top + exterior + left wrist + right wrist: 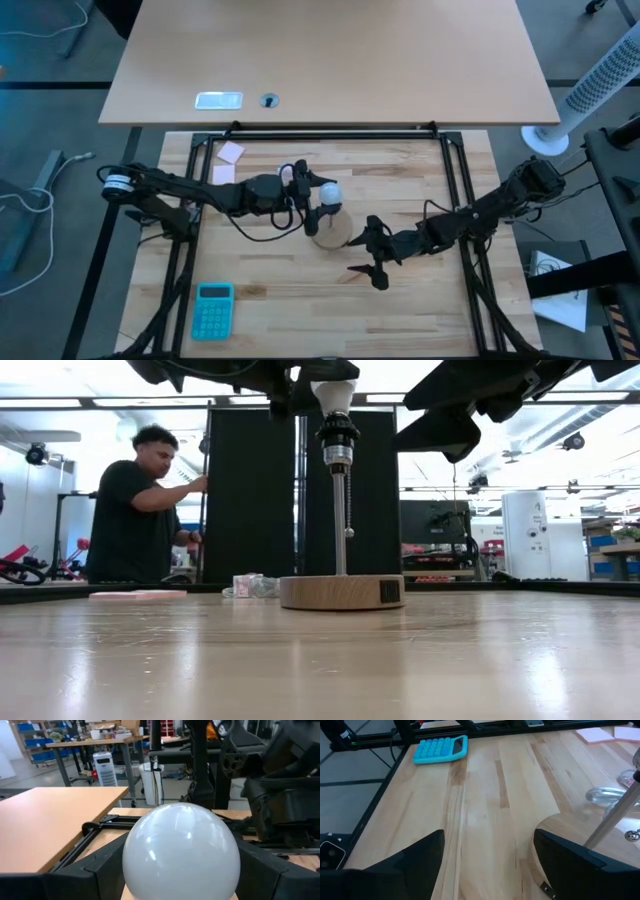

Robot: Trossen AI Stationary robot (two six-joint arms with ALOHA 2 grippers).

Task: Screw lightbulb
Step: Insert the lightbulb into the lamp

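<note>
Your left gripper [322, 190] grasps the pale white frosted lightbulb [330, 190] at frame centre — the right gripper [372, 250], fingers released, waits just lower right beside the round wooden lamp base [333, 232].

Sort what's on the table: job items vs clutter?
Job: bulb, held between the left gripper's jaws above the socket; lamp base; right gripper, jaws open, beside the base.

Clutter: calculator; pink notes; wrapper.
</note>
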